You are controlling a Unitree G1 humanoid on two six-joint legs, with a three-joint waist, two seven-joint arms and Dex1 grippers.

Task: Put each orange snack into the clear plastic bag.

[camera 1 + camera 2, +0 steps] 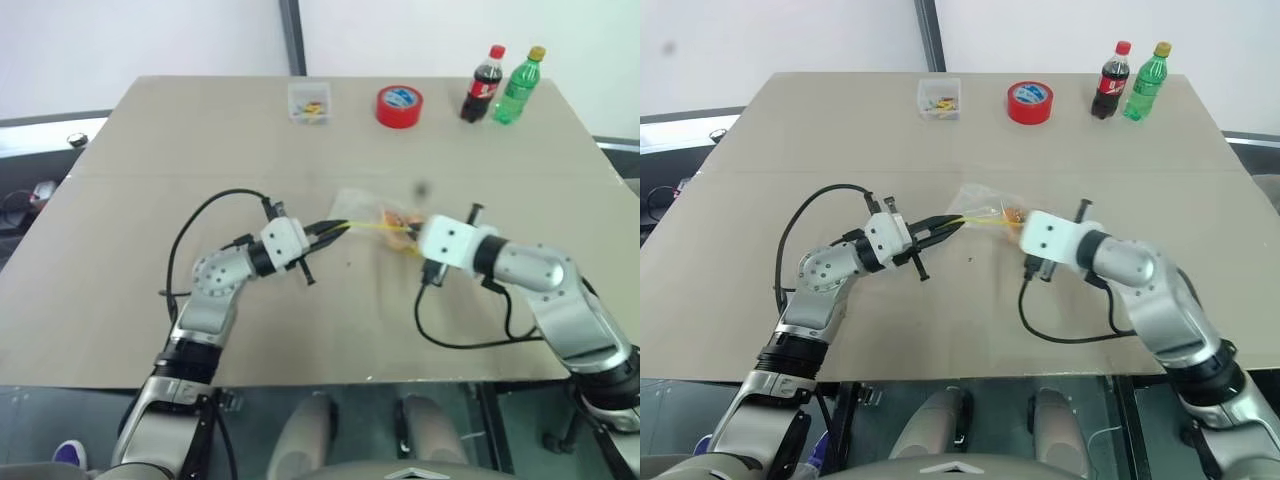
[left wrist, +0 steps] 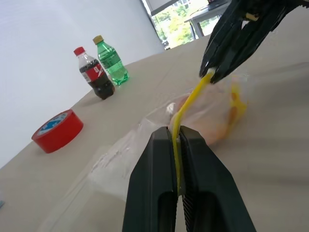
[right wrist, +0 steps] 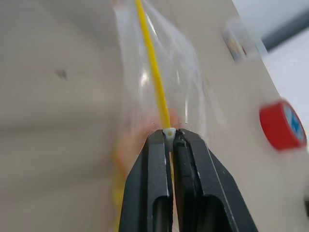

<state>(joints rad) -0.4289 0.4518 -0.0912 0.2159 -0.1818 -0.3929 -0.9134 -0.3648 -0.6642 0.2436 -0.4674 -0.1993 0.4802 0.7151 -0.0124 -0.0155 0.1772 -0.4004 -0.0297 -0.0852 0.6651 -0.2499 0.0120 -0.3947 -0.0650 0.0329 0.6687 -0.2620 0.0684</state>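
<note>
Grippers, left (image 2: 177,145) and right (image 3: 169,137), both pinched on the yellow zip strip of the crinkly clear plastic bag (image 2: 145,150); keeping that strip taut would likely seal it cleanly.

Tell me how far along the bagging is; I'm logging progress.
Orange snacks already show inside the clear plastic bag, though their number is unclear. The left hand and right hand each pinch its yellow strip. Likely left: zipping it shut.

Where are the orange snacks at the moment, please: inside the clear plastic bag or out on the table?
Inside. Orange shapes show through the clear plastic bag, whose yellow strip both grippers pinch, left gripper, right gripper.
</note>
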